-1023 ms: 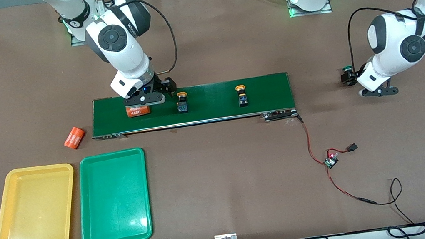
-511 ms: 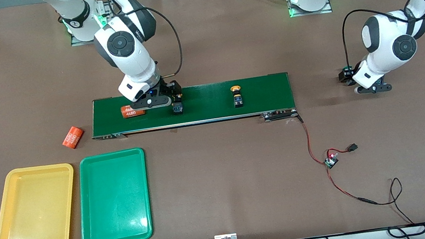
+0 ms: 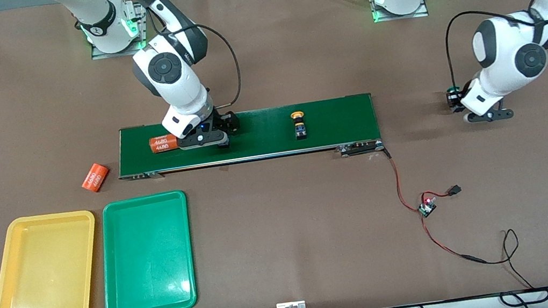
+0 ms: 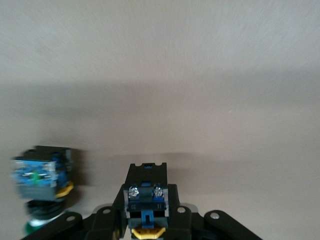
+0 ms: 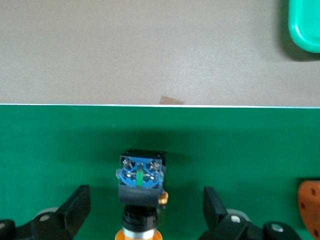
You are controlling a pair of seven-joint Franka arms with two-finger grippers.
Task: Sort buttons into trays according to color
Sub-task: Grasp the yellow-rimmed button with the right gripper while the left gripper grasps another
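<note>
Yellow caps mark the two buttons involved. One yellow-capped button (image 4: pixel 145 207) is clamped in the left claw (image 4: pixel 146 227) low over the table, beside a green-capped button (image 4: pixel 42 182). The right claw (image 5: pixel 146 215) is spread wide around, not touching, the other button (image 5: pixel 141 182) on the belt (image 3: pixel 333 115).

Brown tabletop (image 3: pixel 260 58) (evenly lit)
</note>
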